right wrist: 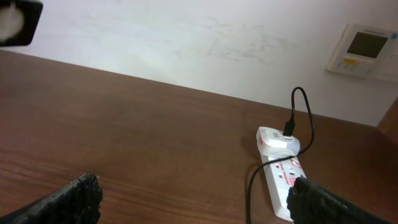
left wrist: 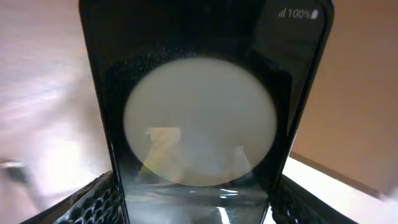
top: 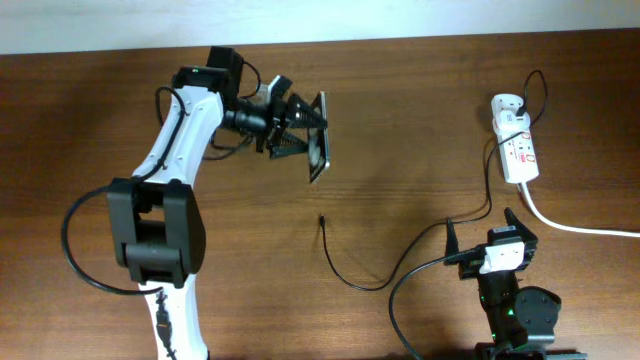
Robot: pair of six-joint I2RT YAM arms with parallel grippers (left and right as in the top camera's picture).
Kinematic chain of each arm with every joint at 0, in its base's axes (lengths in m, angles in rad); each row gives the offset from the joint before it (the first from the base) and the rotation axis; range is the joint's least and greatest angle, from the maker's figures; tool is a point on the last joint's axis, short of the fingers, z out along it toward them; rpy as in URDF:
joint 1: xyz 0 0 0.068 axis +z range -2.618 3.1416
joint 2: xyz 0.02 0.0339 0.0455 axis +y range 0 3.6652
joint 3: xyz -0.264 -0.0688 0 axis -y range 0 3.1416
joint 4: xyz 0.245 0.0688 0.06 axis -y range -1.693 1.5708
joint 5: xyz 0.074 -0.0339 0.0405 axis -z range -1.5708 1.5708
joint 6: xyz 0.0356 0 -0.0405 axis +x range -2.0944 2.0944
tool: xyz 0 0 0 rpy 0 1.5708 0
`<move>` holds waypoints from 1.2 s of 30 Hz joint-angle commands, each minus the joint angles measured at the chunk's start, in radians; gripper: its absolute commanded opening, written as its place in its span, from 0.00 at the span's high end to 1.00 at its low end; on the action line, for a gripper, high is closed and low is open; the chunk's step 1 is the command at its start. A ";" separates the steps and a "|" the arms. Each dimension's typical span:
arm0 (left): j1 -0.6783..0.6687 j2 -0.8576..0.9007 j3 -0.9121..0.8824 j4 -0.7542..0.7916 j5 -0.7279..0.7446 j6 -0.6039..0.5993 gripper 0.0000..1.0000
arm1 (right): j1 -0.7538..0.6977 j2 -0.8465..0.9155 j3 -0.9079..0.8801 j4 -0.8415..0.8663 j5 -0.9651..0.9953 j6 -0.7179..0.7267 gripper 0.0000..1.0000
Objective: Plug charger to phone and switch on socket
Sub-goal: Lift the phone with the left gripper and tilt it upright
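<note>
My left gripper is shut on the phone, holding it tilted on edge above the table at the back left. In the left wrist view the phone fills the frame between the fingers, its glossy screen lit with a pale round graphic. The charger cable lies on the table, its plug tip free below the phone. The cable runs to the white adapter on the socket at the right. My right gripper is open and empty near the front right, with the socket just ahead of its right finger.
The socket's thick white cord runs off the right edge. The left arm's black cable loops at the left. A wall and a wall panel stand behind the table.
</note>
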 commanded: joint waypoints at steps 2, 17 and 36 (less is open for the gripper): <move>0.007 0.002 0.026 0.001 0.216 -0.261 1.00 | 0.008 -0.005 -0.005 -0.005 0.005 0.004 0.01; 0.007 0.002 0.026 0.002 0.347 -0.615 1.00 | 0.008 -0.005 -0.005 -0.005 0.005 0.004 0.01; 0.007 0.002 0.026 0.002 0.346 -0.615 1.00 | 0.008 -0.005 -0.005 -0.005 0.005 0.004 0.01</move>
